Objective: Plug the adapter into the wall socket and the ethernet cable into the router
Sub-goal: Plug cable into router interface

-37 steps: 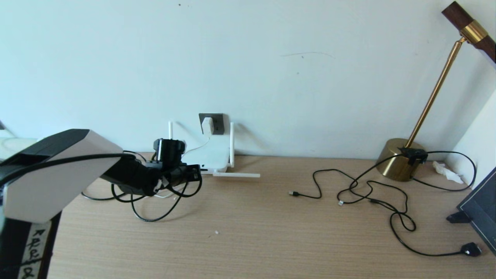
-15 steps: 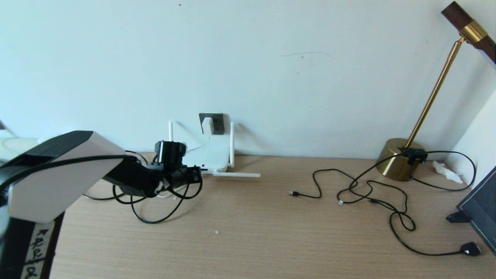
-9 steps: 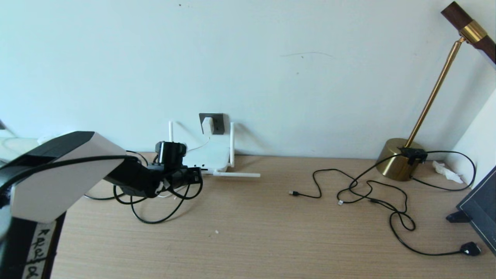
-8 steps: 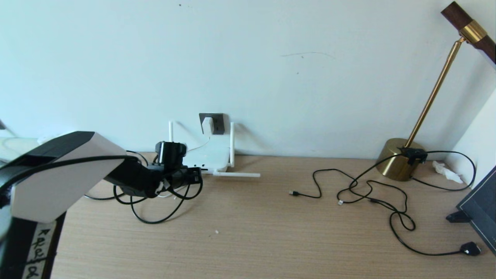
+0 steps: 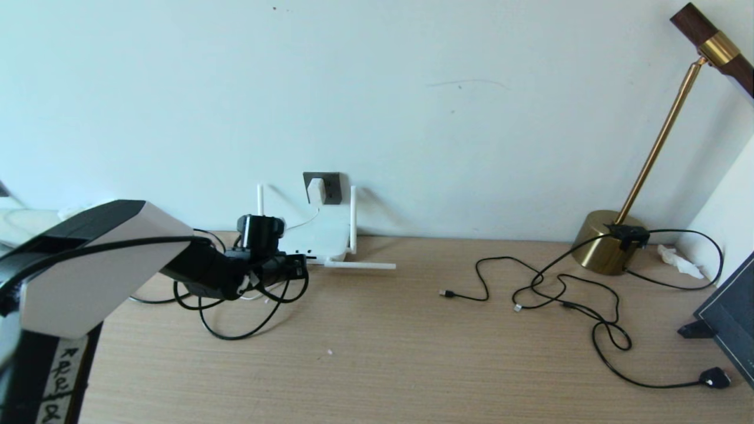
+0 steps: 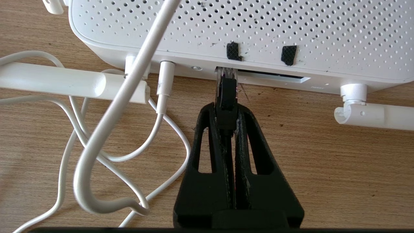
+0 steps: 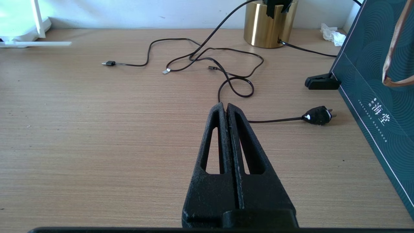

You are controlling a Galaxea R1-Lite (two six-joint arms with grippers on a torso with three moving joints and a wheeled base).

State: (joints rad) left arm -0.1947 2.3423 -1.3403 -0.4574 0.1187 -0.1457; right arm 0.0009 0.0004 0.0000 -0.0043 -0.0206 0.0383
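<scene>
The white router lies flat at the wall, its perforated body filling the top of the left wrist view. My left gripper is shut on the black plug of the ethernet cable, whose clear tip sits in a port slot on the router's edge. In the head view the same left gripper is just left of the router. The white adapter sits in the dark wall socket, its thin white cord running down past the router. My right gripper is shut and empty, low over the table.
Thin black cables sprawl over the right half of the table, one ending in a black plug. A brass lamp base stands at the back right. A dark green bag stands at the right edge. Router antennas lie on the table.
The left arm has barely shifted, easing a touch toward the router. The grip on the plug is unchanged. Nothing else moved.
</scene>
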